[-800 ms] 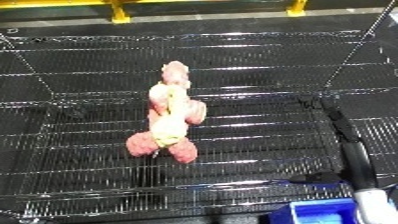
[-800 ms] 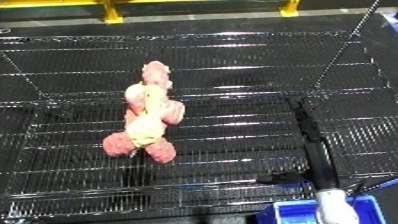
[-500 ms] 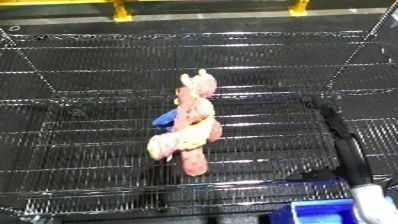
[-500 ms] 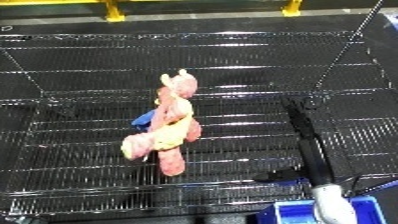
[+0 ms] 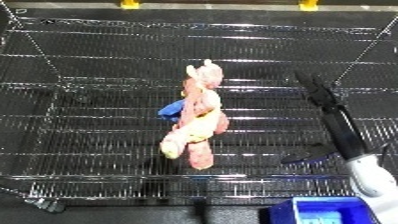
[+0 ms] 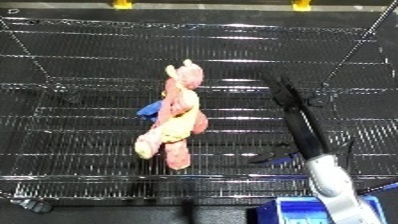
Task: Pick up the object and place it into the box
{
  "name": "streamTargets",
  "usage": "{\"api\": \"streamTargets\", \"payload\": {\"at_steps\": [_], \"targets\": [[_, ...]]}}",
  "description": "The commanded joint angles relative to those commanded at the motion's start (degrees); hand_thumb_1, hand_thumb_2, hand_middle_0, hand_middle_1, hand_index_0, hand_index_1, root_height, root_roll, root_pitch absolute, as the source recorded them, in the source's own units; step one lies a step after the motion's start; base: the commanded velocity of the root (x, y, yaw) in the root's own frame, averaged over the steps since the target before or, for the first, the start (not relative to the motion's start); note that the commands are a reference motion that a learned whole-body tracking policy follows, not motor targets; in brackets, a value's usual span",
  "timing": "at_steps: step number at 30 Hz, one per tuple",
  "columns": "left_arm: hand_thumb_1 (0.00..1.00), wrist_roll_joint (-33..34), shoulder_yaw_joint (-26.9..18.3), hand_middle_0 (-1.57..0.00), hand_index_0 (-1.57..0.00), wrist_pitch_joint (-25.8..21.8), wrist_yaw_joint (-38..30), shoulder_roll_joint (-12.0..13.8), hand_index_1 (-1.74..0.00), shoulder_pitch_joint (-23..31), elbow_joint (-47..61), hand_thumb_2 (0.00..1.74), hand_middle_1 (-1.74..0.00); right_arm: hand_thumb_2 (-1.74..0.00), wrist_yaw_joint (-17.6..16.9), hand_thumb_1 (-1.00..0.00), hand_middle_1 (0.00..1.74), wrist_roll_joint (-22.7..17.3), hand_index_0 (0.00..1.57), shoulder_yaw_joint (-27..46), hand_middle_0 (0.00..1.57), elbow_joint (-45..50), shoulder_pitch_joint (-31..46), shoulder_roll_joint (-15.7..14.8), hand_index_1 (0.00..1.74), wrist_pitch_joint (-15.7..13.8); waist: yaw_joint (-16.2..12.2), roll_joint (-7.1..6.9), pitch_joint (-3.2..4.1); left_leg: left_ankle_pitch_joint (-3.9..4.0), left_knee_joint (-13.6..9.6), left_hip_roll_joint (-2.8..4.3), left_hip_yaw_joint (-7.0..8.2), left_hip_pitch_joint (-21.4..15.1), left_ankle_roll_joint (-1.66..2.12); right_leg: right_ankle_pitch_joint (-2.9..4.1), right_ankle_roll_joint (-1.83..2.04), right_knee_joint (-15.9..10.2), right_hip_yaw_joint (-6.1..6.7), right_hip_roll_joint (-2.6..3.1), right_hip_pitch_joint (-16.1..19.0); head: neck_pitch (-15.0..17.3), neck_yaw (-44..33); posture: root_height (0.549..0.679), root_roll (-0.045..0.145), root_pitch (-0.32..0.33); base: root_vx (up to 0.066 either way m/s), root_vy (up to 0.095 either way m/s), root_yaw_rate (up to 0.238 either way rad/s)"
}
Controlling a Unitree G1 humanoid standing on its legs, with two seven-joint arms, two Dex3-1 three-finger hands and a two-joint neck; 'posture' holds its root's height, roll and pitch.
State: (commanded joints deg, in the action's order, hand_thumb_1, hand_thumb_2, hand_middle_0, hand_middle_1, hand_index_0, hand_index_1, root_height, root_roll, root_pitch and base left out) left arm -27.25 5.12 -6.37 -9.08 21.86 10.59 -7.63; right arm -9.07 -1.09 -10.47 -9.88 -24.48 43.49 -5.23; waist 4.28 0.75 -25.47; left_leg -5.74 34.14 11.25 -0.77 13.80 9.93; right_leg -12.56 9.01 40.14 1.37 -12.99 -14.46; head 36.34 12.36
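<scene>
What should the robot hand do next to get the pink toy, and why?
Probably slide the right hand toward the robot's left until it reaches the pink plush toy. The hand is raised above the wire shelf, beside the toy and clearly apart from it, holding nothing. The blue bin waits at the near edge, so the grasp has to come first.

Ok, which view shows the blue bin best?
The left eye view: the blue bin shows more of its rim and inside at the bottom edge beside the right forearm. The right eye view shows less of it, as the forearm covers part of the bin.

Pink-yellow plush toy (image 5: 197,125) on wire shelf (image 5: 89,100)
</scene>
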Motion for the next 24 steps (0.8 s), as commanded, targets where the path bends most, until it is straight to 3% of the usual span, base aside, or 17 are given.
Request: {"api": "streamTargets", "payload": {"at_steps": [9, 24], "targets": [[1.00, -1.4, 1.6, -1.57, -1.57, -1.5, 0.2, 3.0, -1.74, -0.4, -0.4, 1.74, -1.74, 0.00, 2.0, 0.00, 0.00, 5.5, 0.00, -15.6, 0.00, -11.0, -16.8, 4.2, 0.00, 0.6, 4.5, 0.10, -0.42, -0.24, 1.1, -0.74, -1.60, 1.9, -0.11, 0.83, 0.26, -0.5, -1.13, -0.61, -0.4, -0.4, 2.8, 0.635, 0.033, -0.172, 0.003, 0.010, 0.078], [1.00, -2.5, 2.6, -1.57, -1.57, -3.5, -0.4, 5.0, -1.74, -1.2, -0.2, 1.74, -1.74, 0.00, 3.4, 0.00, 0.00, 12.2, 0.00, -32.3, 0.00, -30.0, -35.5, -0.6, 0.00, 1.3, 9.2, 0.59, -3.05, -0.33, 2.7, -1.29, -3.93, 6.3, -0.22, 1.68, 0.14, -0.8, -2.37, -0.68, -2.9, -5.0, 7.2, 0.633, 0.014, -0.128, -0.007, 0.010, 0.054]]}}
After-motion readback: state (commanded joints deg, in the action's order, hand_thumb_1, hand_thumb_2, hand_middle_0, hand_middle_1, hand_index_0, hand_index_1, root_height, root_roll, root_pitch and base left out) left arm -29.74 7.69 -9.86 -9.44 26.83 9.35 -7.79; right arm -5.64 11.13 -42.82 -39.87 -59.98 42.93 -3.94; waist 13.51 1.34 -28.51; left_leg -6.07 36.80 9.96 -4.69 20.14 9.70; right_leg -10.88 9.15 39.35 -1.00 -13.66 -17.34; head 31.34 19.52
